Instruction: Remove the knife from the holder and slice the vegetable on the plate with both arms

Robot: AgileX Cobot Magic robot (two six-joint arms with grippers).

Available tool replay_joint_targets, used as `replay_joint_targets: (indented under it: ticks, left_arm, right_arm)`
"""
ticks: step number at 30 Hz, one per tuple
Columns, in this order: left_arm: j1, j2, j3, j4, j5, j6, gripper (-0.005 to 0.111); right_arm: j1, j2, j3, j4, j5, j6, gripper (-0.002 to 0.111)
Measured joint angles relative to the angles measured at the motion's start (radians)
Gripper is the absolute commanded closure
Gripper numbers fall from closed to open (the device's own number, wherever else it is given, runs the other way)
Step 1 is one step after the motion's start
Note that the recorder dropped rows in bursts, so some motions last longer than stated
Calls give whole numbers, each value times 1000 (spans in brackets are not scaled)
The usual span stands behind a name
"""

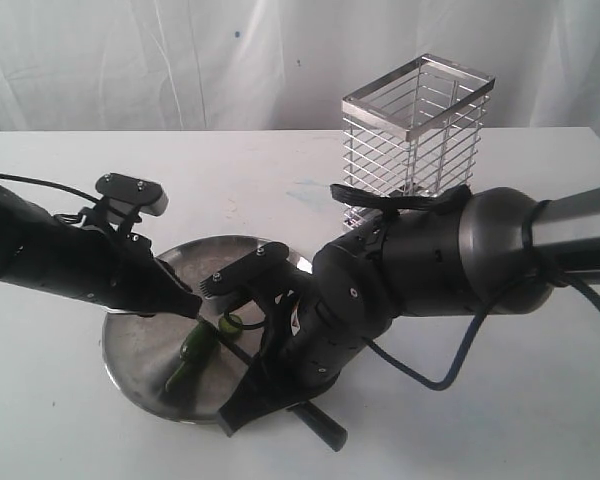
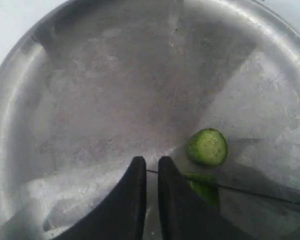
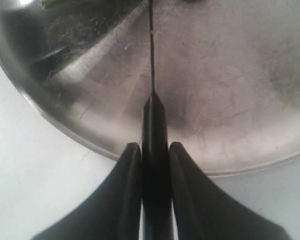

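Fingers: left gripper [image 2: 151, 165] nearly closed beside the vegetable [image 2: 206, 146] on the plate [image 2: 65, 100], gripping nothing visible. Right gripper [image 3: 155, 150] clamped on the knife [image 3: 153, 125], blade over the chili. Risk: the unpinned chili rolling under the blade.

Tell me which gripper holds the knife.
The right gripper: its fingers clamp the knife by its black handle over the plate. The left gripper holds no knife.

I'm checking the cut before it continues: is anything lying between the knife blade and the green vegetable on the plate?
Nothing visible does. The knife, clamped in the right gripper, reaches over the plate straight to the vegetable. The left gripper sits beside the vegetable, and a cut slice lies off to one side.
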Motion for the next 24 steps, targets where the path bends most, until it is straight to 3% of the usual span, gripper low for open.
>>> replay_joint_targets:
  ticks: [12, 24]
  left_arm:
    - [-15, 145, -43, -14, -15, -2, 91]
    - [-17, 63, -41, 0, -8, -2, 91]
  right_arm:
    - [0, 2, 0, 0, 8, 0, 105]
    - [0, 2, 0, 0, 12, -2, 105]
